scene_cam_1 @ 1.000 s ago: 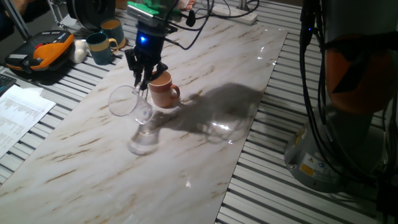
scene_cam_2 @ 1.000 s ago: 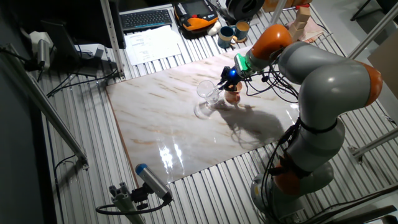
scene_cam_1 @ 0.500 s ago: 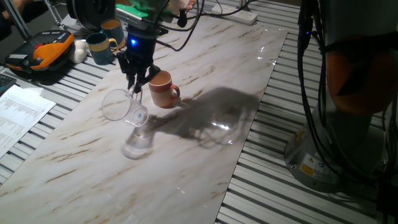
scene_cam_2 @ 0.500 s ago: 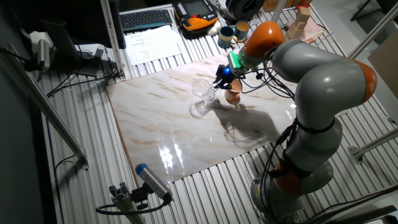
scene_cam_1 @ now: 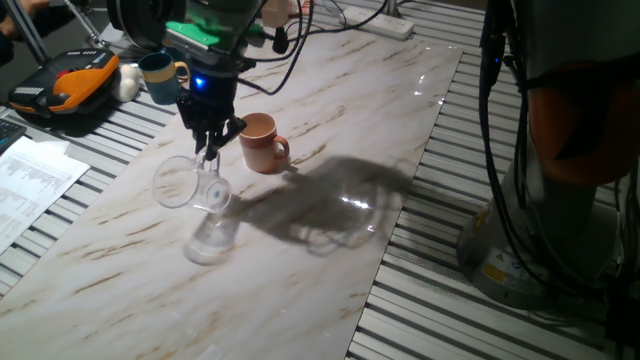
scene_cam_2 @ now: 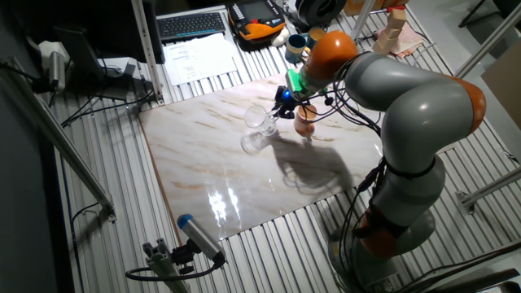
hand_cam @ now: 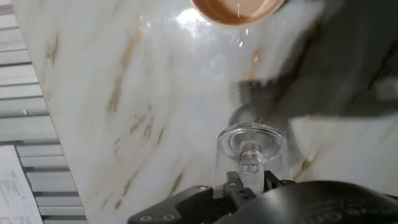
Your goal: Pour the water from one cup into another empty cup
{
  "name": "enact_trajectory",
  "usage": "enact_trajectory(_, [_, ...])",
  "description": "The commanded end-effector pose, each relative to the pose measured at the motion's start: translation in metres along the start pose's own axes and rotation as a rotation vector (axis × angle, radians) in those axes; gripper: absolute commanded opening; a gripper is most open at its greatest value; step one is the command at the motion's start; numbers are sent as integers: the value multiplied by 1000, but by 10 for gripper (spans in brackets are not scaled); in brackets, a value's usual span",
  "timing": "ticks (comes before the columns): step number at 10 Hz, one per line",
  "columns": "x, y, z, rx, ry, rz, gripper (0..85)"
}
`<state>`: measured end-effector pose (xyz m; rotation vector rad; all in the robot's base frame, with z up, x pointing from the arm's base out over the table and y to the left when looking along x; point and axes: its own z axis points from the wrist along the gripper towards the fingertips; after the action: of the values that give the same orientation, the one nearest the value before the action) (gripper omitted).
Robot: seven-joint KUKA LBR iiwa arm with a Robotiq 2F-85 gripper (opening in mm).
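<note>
Two cups mattered: the gripper (scene_cam_1: 209,150) was clamped on the handle of the glass mug (scene_cam_1: 188,184), holding it tipped on its side above the marble table (scene_cam_1: 330,120), left of the terracotta mug (scene_cam_1: 262,143) and apart from it. No water could be made out in the glass, so the step looked like either carrying toward a pour or drawing away after one; a pour would call for bringing the rim over the terracotta mug

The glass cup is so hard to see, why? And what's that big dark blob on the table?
In one fixed view the glass mug is see-through, so only bright glints outline it; the blob is the arm's shadow on the shiny marble table. In the hand view the terracotta mug looks blurry.
</note>
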<state>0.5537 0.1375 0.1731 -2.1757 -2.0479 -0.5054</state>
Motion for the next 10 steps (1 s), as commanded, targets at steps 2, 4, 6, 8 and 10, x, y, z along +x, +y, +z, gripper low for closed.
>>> enact_trajectory(2, [3, 0, 3, -13, 7, 8, 0])
enact_trajectory(4, [2, 1, 8, -49, 47, 30, 0])
enact_trajectory(6, [4, -3, 15, -81, 70, 51, 0])
enact_trajectory(8, [6, -6, 17, -96, 65, 62, 0])
enact_trajectory(10, [8, -10, 21, -118, 77, 77, 0])
